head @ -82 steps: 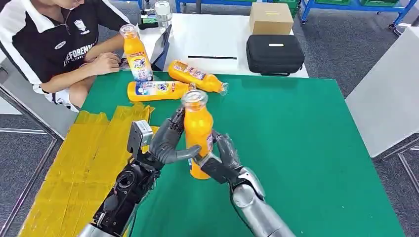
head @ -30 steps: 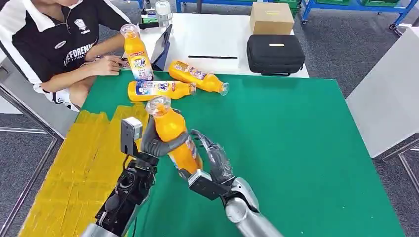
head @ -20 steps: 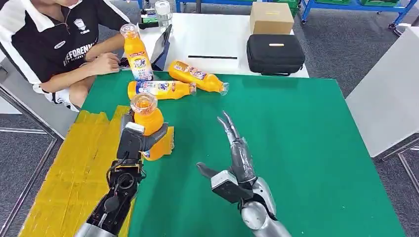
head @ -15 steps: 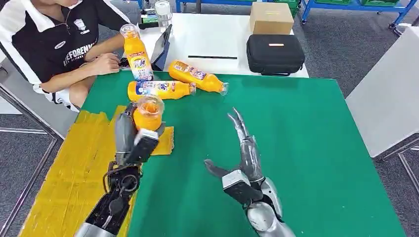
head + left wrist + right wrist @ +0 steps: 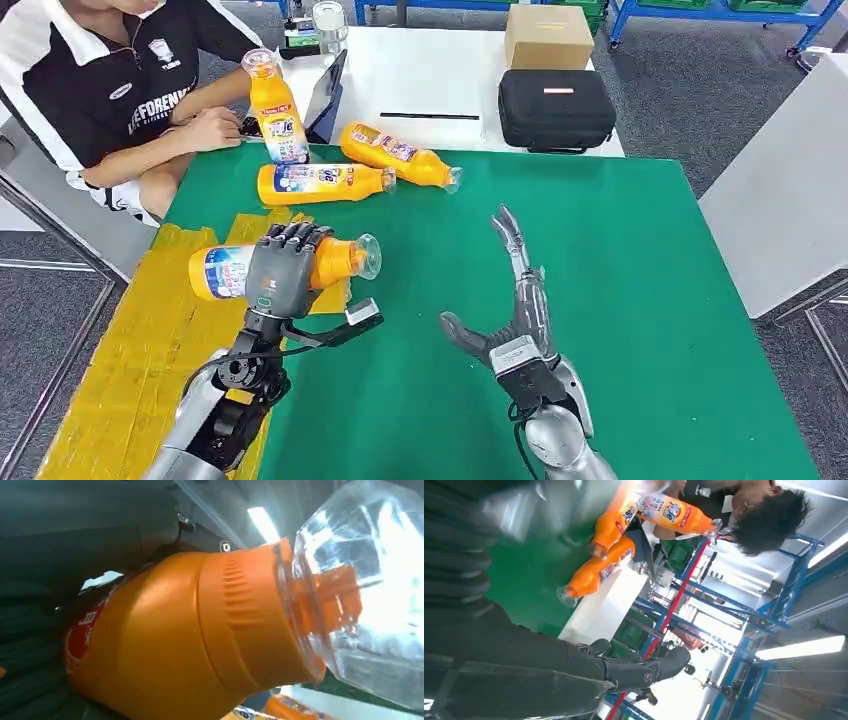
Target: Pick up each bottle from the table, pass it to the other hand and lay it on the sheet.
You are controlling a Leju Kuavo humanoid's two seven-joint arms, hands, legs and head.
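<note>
- Grey fingers (image 5: 290, 240) of the left hand (image 5: 278, 272) wrap over the middle of an orange bottle (image 5: 330, 262), gripping it firmly; the bottle lies near level, clear cap toward the green worktop (image 5: 620, 300), labelled base over the yellow sheet (image 5: 150, 330).
- From the left wrist, the orange body sits tight against the palm, the clear cap sticking out past it, so the hold looks secure.
- Whether the bottle already touches the sheet cannot be told from the head view.
- To do this step well, I judge the hand should lower the bottle flat, its whole length over the sheet, then let go slowly so it does not roll off the edge.
- Right hand (image 5: 515, 300) is spread wide above the worktop, holding nothing, well apart from the bottle.
- 3 more bottles wait at the far edge: 2 lying (image 5: 320, 183) (image 5: 398, 155), 1 upright (image 5: 276, 108), near a seated person (image 5: 120, 90).
</note>
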